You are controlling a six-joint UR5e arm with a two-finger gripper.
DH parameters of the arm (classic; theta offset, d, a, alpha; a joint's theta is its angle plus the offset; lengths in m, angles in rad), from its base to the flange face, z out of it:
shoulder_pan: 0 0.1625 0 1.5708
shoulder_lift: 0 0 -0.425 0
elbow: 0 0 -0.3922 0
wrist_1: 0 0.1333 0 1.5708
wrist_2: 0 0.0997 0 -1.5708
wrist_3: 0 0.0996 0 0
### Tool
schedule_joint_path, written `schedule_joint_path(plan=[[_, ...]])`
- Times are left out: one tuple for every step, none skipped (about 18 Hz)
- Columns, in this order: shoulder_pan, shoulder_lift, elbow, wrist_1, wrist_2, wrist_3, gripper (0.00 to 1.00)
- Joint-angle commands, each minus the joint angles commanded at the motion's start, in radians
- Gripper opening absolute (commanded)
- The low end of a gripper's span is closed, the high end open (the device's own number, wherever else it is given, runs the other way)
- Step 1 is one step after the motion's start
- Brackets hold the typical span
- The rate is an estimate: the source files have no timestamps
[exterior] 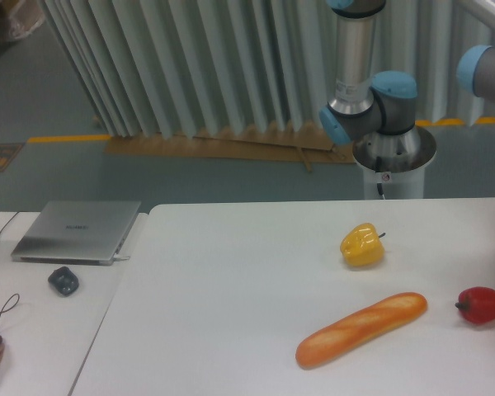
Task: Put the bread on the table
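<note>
The bread (361, 329), a long golden-orange loaf with paler slashes, lies flat on the white table (231, 289) toward the front right, pointing from lower left to upper right. Nothing touches it. Only the arm's base and blue elbow joints (371, 107) show behind the table, plus a sliver of the wrist at the right frame edge. The gripper's fingers are out of view.
A yellow bell pepper (362, 245) sits just behind the loaf and a red bell pepper (481, 304) to its right near the frame edge. On the adjoining desk at left are a silver laptop (77, 231) and a dark mouse (63, 281).
</note>
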Motion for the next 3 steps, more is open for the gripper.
schedule_joint_path(plan=[[0.002, 0.0, 0.0, -0.002, 0.0, 0.015, 1.0], [0.008, 0.0, 0.0, -0.002, 0.0, 0.02, 1.0], [0.009, 0.0, 0.0, -0.002, 0.0, 0.02, 1.0]])
